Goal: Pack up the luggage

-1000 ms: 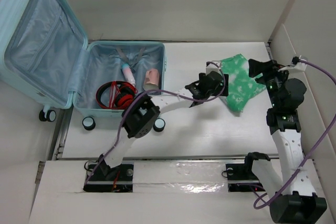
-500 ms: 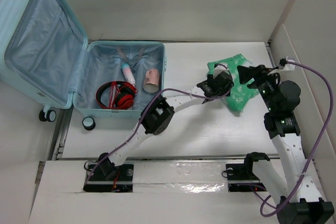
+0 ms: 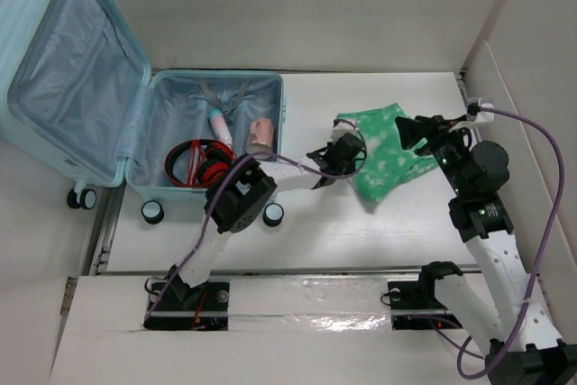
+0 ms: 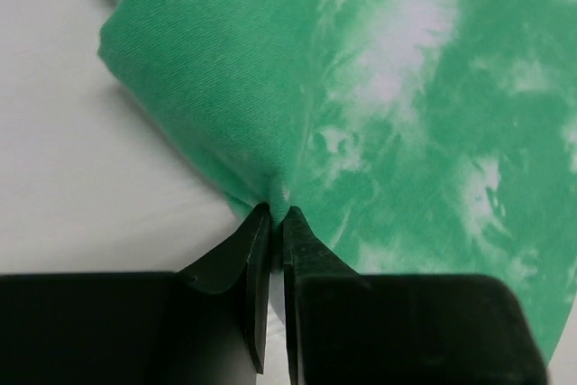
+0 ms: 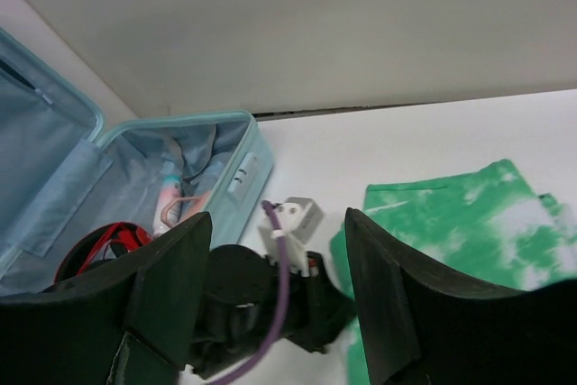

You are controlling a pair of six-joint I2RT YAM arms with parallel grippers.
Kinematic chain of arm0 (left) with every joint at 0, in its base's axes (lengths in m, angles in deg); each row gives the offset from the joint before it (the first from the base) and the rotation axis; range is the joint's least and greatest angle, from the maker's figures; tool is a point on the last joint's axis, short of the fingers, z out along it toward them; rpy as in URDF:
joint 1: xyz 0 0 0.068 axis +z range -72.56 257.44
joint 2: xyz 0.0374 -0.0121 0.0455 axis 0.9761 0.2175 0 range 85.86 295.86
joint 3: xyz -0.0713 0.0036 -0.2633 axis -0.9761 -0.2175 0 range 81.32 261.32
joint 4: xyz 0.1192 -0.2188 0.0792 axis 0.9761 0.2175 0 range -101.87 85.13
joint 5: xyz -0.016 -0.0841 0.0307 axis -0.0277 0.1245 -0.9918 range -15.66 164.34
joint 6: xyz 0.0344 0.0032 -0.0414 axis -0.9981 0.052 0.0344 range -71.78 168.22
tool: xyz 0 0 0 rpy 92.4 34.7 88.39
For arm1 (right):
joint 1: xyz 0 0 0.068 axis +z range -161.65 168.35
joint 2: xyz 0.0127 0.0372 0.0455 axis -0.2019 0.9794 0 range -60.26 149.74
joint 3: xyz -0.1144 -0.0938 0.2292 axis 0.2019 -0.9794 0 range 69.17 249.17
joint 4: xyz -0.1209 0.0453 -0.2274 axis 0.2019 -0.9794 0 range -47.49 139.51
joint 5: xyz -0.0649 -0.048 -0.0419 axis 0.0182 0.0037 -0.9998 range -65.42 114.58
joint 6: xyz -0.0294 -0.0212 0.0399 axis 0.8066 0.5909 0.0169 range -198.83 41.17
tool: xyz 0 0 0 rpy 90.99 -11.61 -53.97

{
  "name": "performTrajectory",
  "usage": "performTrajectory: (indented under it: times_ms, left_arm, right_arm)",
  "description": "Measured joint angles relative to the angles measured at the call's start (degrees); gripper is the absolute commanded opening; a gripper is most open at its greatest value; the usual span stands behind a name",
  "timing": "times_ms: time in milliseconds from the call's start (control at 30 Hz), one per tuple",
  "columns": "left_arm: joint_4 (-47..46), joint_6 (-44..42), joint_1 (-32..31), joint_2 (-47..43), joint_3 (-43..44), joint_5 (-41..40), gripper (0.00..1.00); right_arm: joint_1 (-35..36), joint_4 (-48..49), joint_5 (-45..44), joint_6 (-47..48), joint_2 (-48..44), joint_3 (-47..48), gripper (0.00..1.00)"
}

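Observation:
The luggage [image 3: 135, 123] lies open at the left, its lid [image 3: 72, 60] leaning back. Its tub holds red headphones [image 3: 200, 164], a pink-and-white tube [image 3: 219, 125] and a pink roll [image 3: 261, 135]. A green tie-dye cloth [image 3: 388, 155] lies on the white table to its right. My left gripper [image 3: 354, 161] is shut on the cloth's left edge; the wrist view shows a fold of cloth [image 4: 406, 87] pinched between the tips of the left gripper [image 4: 278, 214]. My right gripper [image 3: 407, 128] hovers open over the cloth's right part, and in its own view the right gripper [image 5: 278, 223] holds nothing.
Two luggage wheels [image 3: 152, 212] [image 3: 273, 215] stick out over the table at the tub's front. A white wall panel [image 3: 505, 69] bounds the table on the right. The left arm's wrist and purple cable [image 5: 270, 313] sit close below my right gripper.
My left gripper has shut on the cloth and dragged it left, toward the luggage. The right gripper stayed open and shifted a little left.

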Motion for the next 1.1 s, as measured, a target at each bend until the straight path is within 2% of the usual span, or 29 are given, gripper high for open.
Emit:
performTrajectory:
  times_ms: [33,100,133,167,233,500,700,800,900,933,1000,1033,1100]
  left_arm:
    - [0.0,-0.1,0.7,-2.7,-3.7,-0.1,0.19]
    - [-0.1,-0.5,2.3,-6.9,-9.4,-0.5,0.45]
    - [-0.1,-0.8,3.1,-8.8,-12.0,-0.6,0.66]
    - [-0.1,-0.9,3.5,-9.6,-13.0,-0.6,0.72]
    - [-0.1,-0.3,5.2,-11.7,-15.8,-0.5,0.79]
    - [0.2,0.4,5.3,-11.3,-15.6,0.9,0.79]
    - [0.1,0.6,4.9,-4.8,-6.7,2.1,0.75]
    - [0.3,0.6,4.6,-2.3,-3.0,2.1,0.68]
    - [0.5,0.6,4.3,-1.3,-1.8,1.6,0.45]
    - [0.5,0.4,4.3,-1.1,-1.7,1.6,0.29]
    - [0.2,0.3,4.2,-0.5,-1.3,1.2,0.16]
    - [0.1,0.2,4.2,-0.4,-1.1,1.2,0.01]
    - [-0.3,-0.3,4.2,-0.4,-0.7,1.3,0.00]
  right_arm:
    - [0.4,0.0,-0.1,0.0,0.2,0.0,0.67]
    - [1.7,0.2,-0.4,0.0,0.9,0.0,0.67]
    - [2.4,0.2,-0.5,0.1,1.3,0.0,0.67]
    - [3.1,0.2,-0.7,0.2,1.7,0.0,0.67]
    - [4.5,0.2,-1.6,0.5,2.3,0.0,0.68]
    - [7.9,0.4,-4.8,1.3,3.5,0.0,0.68]
    - [9.1,0.4,-6.3,1.7,4.1,-0.1,0.68]
    - [9.3,0.4,-6.8,1.9,4.0,-0.1,0.68]
    - [9.4,0.4,-7.0,2.1,3.8,-0.1,0.68]
    - [9.5,0.4,-7.0,2.1,3.6,-0.1,0.68]
    - [9.7,0.4,-7.0,2.1,3.3,-0.1,0.68]
    - [9.9,0.4,-6.9,2.1,3.0,-0.1,0.68]
    - [10.3,0.4,-6.9,2.1,2.3,-0.1,0.68]
